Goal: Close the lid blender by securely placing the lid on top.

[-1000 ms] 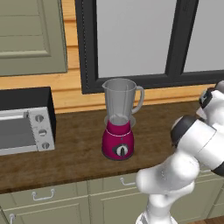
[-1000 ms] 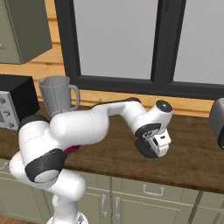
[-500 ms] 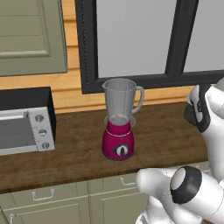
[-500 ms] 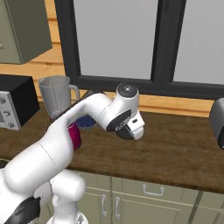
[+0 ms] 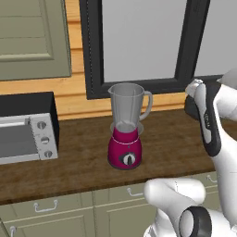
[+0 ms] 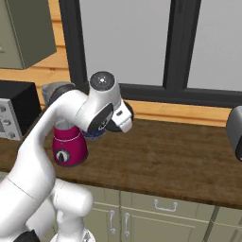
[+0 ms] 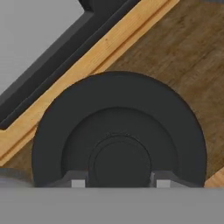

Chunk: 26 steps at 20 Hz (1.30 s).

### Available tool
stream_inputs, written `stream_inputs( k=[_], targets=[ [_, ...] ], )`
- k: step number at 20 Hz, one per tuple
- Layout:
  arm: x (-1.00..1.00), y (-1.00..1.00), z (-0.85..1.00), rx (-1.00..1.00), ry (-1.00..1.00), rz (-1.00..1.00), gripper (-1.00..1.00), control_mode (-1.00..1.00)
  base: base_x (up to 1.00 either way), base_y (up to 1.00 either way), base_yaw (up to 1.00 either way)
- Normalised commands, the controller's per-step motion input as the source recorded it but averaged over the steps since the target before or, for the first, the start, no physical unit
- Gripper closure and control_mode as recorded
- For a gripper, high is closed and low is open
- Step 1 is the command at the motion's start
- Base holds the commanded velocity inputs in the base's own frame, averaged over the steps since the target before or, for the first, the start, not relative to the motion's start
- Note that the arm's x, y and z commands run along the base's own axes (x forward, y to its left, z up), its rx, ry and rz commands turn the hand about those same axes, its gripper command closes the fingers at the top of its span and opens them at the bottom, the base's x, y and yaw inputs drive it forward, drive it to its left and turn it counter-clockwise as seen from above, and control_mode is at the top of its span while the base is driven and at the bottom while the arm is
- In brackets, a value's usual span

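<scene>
1. The blender (image 5: 126, 134) is standing upright on the wooden worktop (image 5: 83, 162), roughly midway between the worktop's front and back edges, with its magenta base and black dial facing forward.
2. Its clear jar is sitting open at the top, with the handle pointing toward the right side of the worktop (seen from the left base view).
3. The lid (image 7: 118, 140) is showing as a black round disc with raised rings in the hand view, sitting right against the two finger tips (image 7: 78, 180).
4. The gripper (image 7: 118, 181) is holding the lid: the jaws are closed in on the central knob of the lid, one tip on each side of it.
5. In the right base view the hand (image 6: 106, 116) is hovering above the worktop, just to the right of the blender (image 6: 68, 142) and near the height of the jar, with a dark edge of the lid (image 6: 125, 113) peeking out beside it.
6. In the left base view the arm (image 5: 208, 120) is rising at the right, well apart from the blender.
7. A toaster oven (image 5: 25, 132) is resting toward the left end of the worktop, near the back edge.
8. A dark-framed window (image 5: 139, 41) is standing behind the worktop's back edge.
</scene>
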Motion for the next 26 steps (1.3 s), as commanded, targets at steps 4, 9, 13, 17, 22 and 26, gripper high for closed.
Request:
stream_inputs(
  k=[4,9,13,17,22,26],
  targets=[
    [-0.06,0.57,0.84,0.00,-0.01,0.12,1.00,-1.00,0.00,0.00,0.00],
    [0.00,0.56,0.86,0.00,0.00,0.08,1.00,-1.00,0.00,0.00,0.00],
    [0.00,0.59,0.64,0.00,0.00,0.03,1.00,-1.00,0.00,0.00,0.00],
    [0.00,0.68,0.31,0.00,0.05,0.01,1.00,-1.00,0.00,0.00,0.00],
    [0.10,0.82,0.02,0.00,0.15,0.00,1.00,-1.00,0.00,0.00,0.00],
    [0.26,0.63,0.00,0.00,0.13,0.00,1.00,-1.00,0.00,0.00,0.00]
  ],
)
